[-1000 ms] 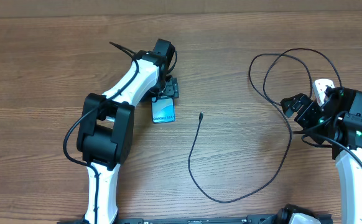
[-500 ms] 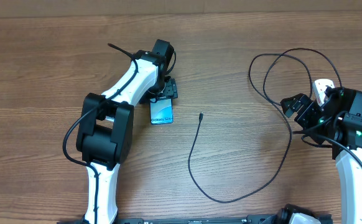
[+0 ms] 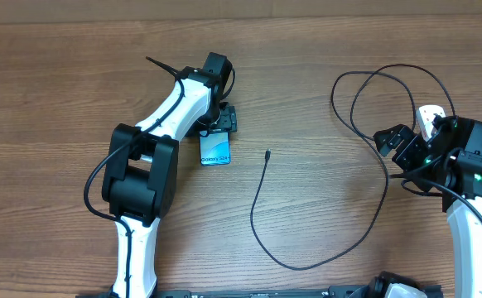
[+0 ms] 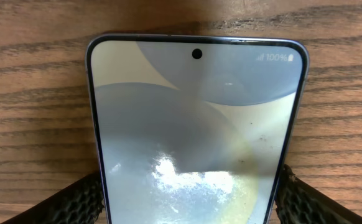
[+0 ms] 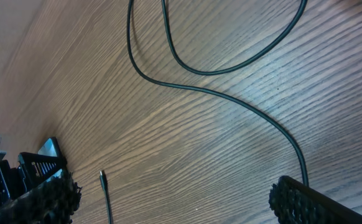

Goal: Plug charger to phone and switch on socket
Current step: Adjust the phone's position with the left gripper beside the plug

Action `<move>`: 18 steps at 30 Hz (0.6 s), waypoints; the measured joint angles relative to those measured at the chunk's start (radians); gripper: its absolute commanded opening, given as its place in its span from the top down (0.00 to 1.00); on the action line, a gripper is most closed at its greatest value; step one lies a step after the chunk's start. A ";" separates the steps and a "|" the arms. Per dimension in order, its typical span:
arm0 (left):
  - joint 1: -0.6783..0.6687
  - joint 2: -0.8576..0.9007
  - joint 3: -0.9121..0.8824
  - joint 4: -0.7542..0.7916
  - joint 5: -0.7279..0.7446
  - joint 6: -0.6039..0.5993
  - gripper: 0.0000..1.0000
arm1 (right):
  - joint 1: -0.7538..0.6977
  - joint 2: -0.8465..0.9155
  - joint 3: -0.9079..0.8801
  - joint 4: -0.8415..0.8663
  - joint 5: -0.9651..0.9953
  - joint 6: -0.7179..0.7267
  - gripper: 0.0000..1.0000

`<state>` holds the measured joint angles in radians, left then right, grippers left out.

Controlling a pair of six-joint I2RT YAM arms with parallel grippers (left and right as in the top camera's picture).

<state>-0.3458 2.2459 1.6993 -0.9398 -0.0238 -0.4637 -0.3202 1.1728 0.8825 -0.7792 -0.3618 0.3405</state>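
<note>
The phone (image 3: 216, 149) lies flat on the wood, screen up, with its "Galaxy S24+" text at the near end. My left gripper (image 3: 222, 124) is at its far end and shut on it. In the left wrist view the phone (image 4: 196, 124) fills the frame, and a black finger (image 4: 69, 202) presses against each long edge. The charger cable (image 3: 262, 223) loops across the table, and its plug tip (image 3: 267, 153) lies free to the right of the phone. My right gripper (image 3: 397, 142) stands open and empty above the cable (image 5: 231, 99). The socket (image 3: 428, 116) shows only as a white patch behind the right arm.
The cable makes large loops (image 3: 382, 83) at the back right, near my right arm. In the right wrist view the plug tip (image 5: 101, 178) lies on bare wood between that gripper's fingers, with the phone (image 5: 48, 147) beyond it at the far left.
The phone has shifted a little to the left, while my left gripper has stayed in place. The right arm and the cable have not moved.
</note>
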 measured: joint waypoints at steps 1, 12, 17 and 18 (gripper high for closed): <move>0.000 0.000 0.000 0.000 0.000 0.000 0.17 | 0.000 0.000 0.000 0.000 0.000 0.000 0.00; 0.001 0.000 0.000 -0.002 0.002 0.005 0.25 | 0.000 0.000 0.000 0.000 0.000 0.000 0.00; 0.003 0.000 0.000 -0.004 0.014 0.042 0.25 | 0.000 0.000 0.000 0.000 0.000 0.000 0.00; 0.007 0.000 0.000 -0.005 0.023 0.052 0.25 | 0.000 0.000 0.000 0.001 0.000 0.000 0.00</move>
<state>-0.3389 2.2459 1.6993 -0.9447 -0.0006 -0.4118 -0.3202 1.1728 0.8825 -0.7784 -0.3618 0.3401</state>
